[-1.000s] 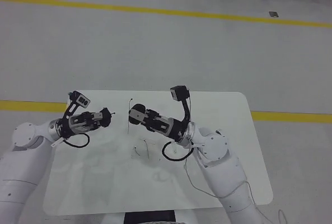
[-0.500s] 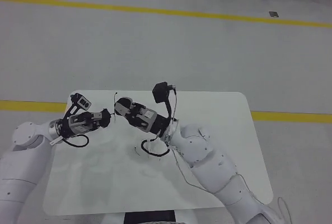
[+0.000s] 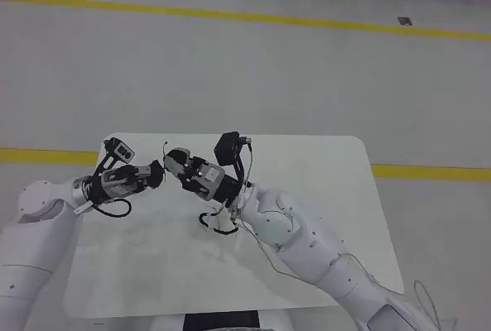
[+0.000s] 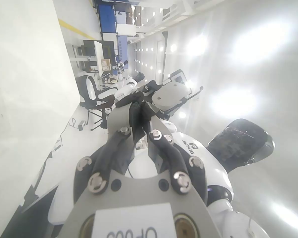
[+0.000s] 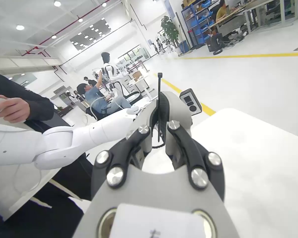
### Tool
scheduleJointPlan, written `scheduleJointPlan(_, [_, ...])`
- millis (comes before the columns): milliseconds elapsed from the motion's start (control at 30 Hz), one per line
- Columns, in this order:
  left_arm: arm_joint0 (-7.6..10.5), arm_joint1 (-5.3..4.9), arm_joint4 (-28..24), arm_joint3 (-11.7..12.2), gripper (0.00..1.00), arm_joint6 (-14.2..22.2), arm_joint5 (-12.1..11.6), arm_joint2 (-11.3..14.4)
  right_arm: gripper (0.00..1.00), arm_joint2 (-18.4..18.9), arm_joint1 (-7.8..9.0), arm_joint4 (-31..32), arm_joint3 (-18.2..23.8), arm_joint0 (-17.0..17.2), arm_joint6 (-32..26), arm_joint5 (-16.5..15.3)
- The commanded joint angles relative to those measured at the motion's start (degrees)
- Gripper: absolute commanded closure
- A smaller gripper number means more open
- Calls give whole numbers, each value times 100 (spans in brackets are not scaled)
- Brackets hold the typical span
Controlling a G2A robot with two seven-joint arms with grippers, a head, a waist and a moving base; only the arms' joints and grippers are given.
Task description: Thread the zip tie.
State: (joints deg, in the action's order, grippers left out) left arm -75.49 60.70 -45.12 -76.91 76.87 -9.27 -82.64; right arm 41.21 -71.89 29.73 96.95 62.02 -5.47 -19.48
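My right gripper clamps the tie — springy, probably slick, best pinched near its tip — left gripper clenched.

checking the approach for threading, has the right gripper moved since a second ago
Yes. Against the table, the right gripper, shut on the zip tie, has shifted across it toward the left gripper, ending close beside it.
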Motion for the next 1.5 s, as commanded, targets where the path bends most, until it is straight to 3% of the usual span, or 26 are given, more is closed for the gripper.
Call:
scheduleJointPlan(0, [0, 0, 0, 0, 100, 0, 0, 0, 100, 20, 4, 166, 12, -5, 20, 0])
scheduleJointPlan(100, [-36, -6, 86, -73, 100, -152, 117, 56, 100, 22, 30, 730, 25, 11, 159, 0])
scheduleJointPlan(333, [-43, -71, 205, -72, 100, 21, 383, 31, 100, -383, 167, 1711, -53, -272, 899, 0])
scheduleJointPlan(533, [-60, -124, 303, -71, 100, 278, 384, 11, 100, -863, 360, 1912, -204, -646, 1503, 0])
scheduleJointPlan(733, [-38, -207, 286, -79, 100, 278, 404, 88, 100, -1476, 600, 2156, -415, -1103, 2243, 0])
scheduleJointPlan(800, [-32, -252, 205, -218, 100, 278, 458, 199, 100, -1476, 600, 2156, -415, -1103, 2243, 0])
scheduleJointPlan(1167, [-61, -256, 215, -235, 100, 171, 474, 208, 100, -1443, 600, 2169, -412, -1044, 2210, 2])
scheduleJointPlan(1300, [-110, -336, 249, -266, 100, 278, 598, 192, 100, -1420, 628, 2292, -349, -972, 2347, 0])
scheduleJointPlan(1467, [-153, -503, 212, -372, 100, 278, 576, 329, 100, -1675, 689, 2344, -386, -1136, 2581, 0])
